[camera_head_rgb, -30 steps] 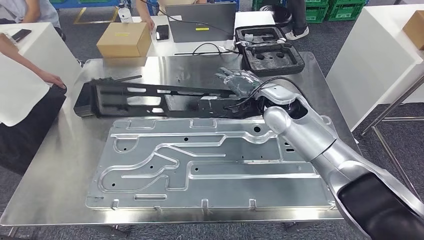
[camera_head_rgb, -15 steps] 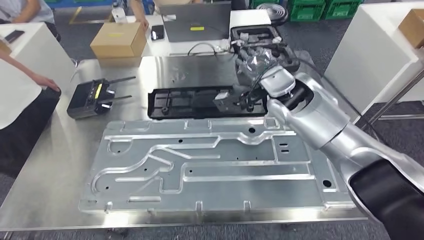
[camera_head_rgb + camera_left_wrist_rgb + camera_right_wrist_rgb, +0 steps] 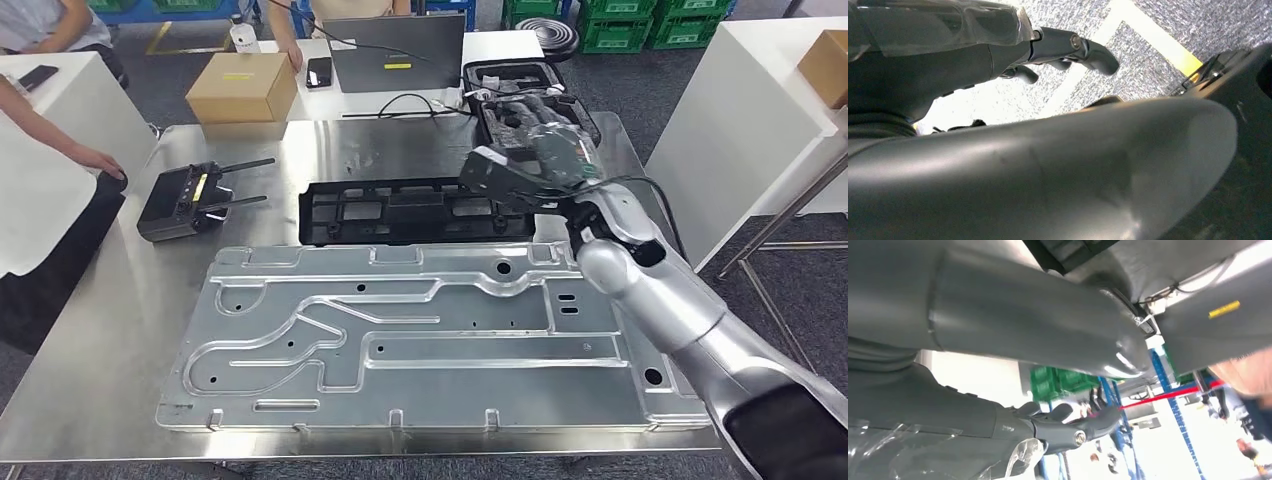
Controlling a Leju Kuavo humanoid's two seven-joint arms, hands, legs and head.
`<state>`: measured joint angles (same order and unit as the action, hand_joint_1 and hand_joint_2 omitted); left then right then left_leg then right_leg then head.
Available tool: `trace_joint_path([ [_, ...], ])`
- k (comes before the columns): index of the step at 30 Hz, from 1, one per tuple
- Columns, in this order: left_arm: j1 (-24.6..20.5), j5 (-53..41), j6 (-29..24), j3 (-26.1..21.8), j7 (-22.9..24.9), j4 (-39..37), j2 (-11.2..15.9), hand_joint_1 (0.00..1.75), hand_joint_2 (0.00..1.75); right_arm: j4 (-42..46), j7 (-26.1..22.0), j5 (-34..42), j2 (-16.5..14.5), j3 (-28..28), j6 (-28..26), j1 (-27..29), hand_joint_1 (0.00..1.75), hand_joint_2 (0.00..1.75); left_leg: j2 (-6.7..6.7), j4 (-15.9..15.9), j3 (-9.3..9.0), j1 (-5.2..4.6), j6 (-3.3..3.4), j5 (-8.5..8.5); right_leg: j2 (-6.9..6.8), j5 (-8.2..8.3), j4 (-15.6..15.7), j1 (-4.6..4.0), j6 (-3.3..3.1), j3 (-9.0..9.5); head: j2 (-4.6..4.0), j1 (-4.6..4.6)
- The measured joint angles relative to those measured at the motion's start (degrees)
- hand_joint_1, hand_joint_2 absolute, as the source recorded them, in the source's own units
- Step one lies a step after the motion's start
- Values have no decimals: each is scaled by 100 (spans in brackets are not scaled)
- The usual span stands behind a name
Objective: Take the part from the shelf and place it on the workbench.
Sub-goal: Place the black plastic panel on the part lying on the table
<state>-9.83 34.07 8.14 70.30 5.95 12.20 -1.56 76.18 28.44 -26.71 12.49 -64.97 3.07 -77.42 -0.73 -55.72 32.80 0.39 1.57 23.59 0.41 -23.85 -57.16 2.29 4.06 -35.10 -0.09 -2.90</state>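
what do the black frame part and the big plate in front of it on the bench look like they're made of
The black frame part looks like moulded plastic: matte black, ribbed, with cut-out openings, though coated metal is possible. The big plate looks like machined aluminium or similar bare metal: silvery, satin sheen, with milled channels and drilled holes.

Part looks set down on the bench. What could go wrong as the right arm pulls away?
The right hand hovers just above the black frame part's end, so a low retreat might snag and drag it. Behind the hand sits an open foam-lined case; swinging back could knock it.
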Motion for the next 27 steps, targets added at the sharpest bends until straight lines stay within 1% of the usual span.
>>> trace_joint_path([
  [1, 34, 32, 3, -25, -11, 0, 19, 0, 0, 209, -29, 122, 121, 132, -231, 179, 0, 131, -2, -3, -4, 0, -4, 6, 18, 8, 1, 0, -50, -3, 0, -2],
  [2, 72, 62, 5, -53, -24, 0, 41, 0, 0, 411, -75, 230, 246, 265, -435, 368, 0, 175, 2, -2, -12, 11, -11, 19, 22, 12, 1, -2, -81, -2, 0, -2],
  [3, 101, 92, 7, -79, -32, 0, 58, 0, 0, 610, -134, 326, 359, 400, -614, 561, 0, 175, 9, -57, 2, 22, -21, 75, 26, 19, 2, -1, -108, -1, 0, -2],
  [4, 122, 122, 8, -104, -45, 0, 72, 0, 0, 829, -217, 427, 469, 539, -789, 757, 0, 175, 20, -218, 58, 32, -36, 195, 30, 27, 3, 3, -134, -4, 0, -2],
  [5, 135, 153, 9, -124, -62, 0, 85, 0, 0, 1048, -315, 534, 580, 690, -938, 952, 0, 175, 30, -508, 168, 37, -52, 379, 31, 33, 6, 4, -152, -6, 0, -2],
  [7, 157, 208, 10, -172, -111, 0, 106, 0, 0, 1493, -535, 750, 792, 996, -1157, 1372, 0, 175, 40, -1336, 493, 33, -63, 801, 26, 37, 7, -7, -171, -10, 0, -3],
  [8, 172, 232, 10, -201, -133, 0, 118, 0, 0, 1708, -631, 841, 893, 1136, -1226, 1596, 0, 131, 41, -1664, 618, 29, -54, 929, 22, 38, 7, -18, -175, -10, 0, -3],
  [9, 190, 256, 10, -230, -154, 0, 128, 0, 0, 1914, -712, 897, 982, 1259, -1275, 1828, 0, 87, 41, -1792, 652, 22, -31, 953, 21, 40, 7, -33, -180, -10, 0, -3],
  [10, 207, 279, 10, -256, -173, 0, 139, 0, 0, 2121, -783, 927, 1065, 1378, -1319, 2055, 0, 44, 40, -1672, 568, 7, 6, 871, 23, 44, 7, -50, -186, -10, 0, -3],
  [11, 220, 298, 10, -277, -194, 0, 150, 0, 0, 2323, -845, 937, 1139, 1493, -1363, 2267, 0, 0, 38, -1337, 380, -13, 58, 712, 28, 49, 8, -67, -193, -9, 0, -3],
  [12, 227, 317, 10, -301, -215, -1, 168, 0, 0, 2524, -902, 928, 1208, 1610, -1407, 2458, 0, 0, 37, -875, 128, -46, 130, 538, 32, 57, 10, -71, -200, -9, 0, -3],
  [13, 228, 332, 11, -329, -233, -2, 186, 0, 0, 2712, -951, 905, 1275, 1724, -1452, 2629, 0, 0, 50, -462, -88, -78, 184, 403, 39, 66, 13, -84, -202, -7, 0, -2],
  [14, 226, 346, 13, -356, -245, -3, 201, 0, 0, 2881, -992, 867, 1342, 1827, -1491, 2796, 0, 0, 62, -168, -238, -109, 210, 317, 43, 76, 17, -88, -196, -6, 0, -3],
  [15, 225, 362, 13, -381, -253, -4, 214, 0, 0, 3038, -1034, 817, 1403, 1928, -1526, 2972, 0, 0, 76, -18, -310, -135, 217, 285, 43, 89, 24, -85, -181, -3, 0, -3],
  [16, 228, 378, 11, -401, -254, -5, 219, 0, 0, 3182, -1074, 757, 1464, 2020, -1552, 3175, 0, 0, 88, 9, -318, -150, 194, 272, 47, 105, 37, -94, -157, 2, 0, -3],
  [17, 233, 395, 6, -418, -252, -5, 223, 0, 0, 3328, -1119, 694, 1524, 2112, -1574, 3405, 0, 0, 87, 34, -321, -145, 183, 243, 45, 116, 46, -91, -131, 5, 0, -4],
  [18, 240, 416, 1, -440, -247, -6, 226, 0, 0, 3470, -1165, 630, 1573, 2206, -1595, 3641, 0, 0, 90, 53, -319, -132, 189, 211, 43, 92, 26, -88, -105, -3, 0, -3],
  [19, 245, 437, -8, -467, -241, -7, 232, 0, 0, 3602, -1209, 570, 1624, 2301, -1614, 3872, 0, 0, 93, 73, -309, -114, 207, 174, 37, -8, -75, -90, -83, -41, 0, -3],
  [20, 249, 458, -19, -492, -233, -7, 238, 0, 0, 3720, -1250, 514, 1674, 2398, -1638, 4085, 0, 0, 98, 91, -288, -96, 234, 137, 28, -191, -303, -88, -63, -129, 0, -2],
  [21, 251, 477, -30, -514, -225, -7, 242, 0, 0, 3820, -1280, 467, 1719, 2498, -1667, 4279, 0, 0, 102, 92, -259, -92, 259, 111, 21, -432, -648, -88, -44, -260, 0, -2],
  [22, 256, 491, -41, -532, -214, -7, 244, 0, 0, 3909, -1307, 428, 1764, 2597, -1701, 4471, 0, 0, 104, 90, -224, -93, 277, 87, 17, -681, -1062, -94, -26, -410, 0, -2],
  [23, 264, 505, -45, -545, -198, -7, 244, 0, 0, 3992, -1329, 400, 1802, 2695, -1743, 4668, 0, 0, 104, 88, -192, -93, 284, 64, 16, -857, -1418, -98, -9, -526, 0, -1],
  [24, 274, 513, -47, -556, -179, -7, 244, 0, 0, 4069, -1352, 382, 1833, 2790, -1788, 4860, 0, 0, 105, 85, -162, -93, 285, 43, 14, -928, -1598, -100, 5, -552, 0, -1],
  [25, 286, 521, -47, -568, -157, -7, 245, 0, 0, 4135, -1382, 371, 1861, 2881, -1834, 5045, 0, 0, 104, 81, -138, -90, 278, 24, 9, -886, -1538, -97, 15, -456, 0, -1],
  [26, 297, 534, -47, -584, -138, -7, 245, 0, 0, 4194, -1420, 367, 1884, 2971, -1882, 5216, 0, 0, 103, 75, -122, -87, 269, 11, -1, -751, -1236, -91, 21, -238, 0, -1],
  [27, 304, 545, -47, -601, -125, -7, 247, 0, 0, 4248, -1470, 367, 1903, 3072, -1931, 5385, 0, 0, 102, 63, -111, -84, 256, 2, -11, -595, -770, -83, 26, 58, 0, -1],
])
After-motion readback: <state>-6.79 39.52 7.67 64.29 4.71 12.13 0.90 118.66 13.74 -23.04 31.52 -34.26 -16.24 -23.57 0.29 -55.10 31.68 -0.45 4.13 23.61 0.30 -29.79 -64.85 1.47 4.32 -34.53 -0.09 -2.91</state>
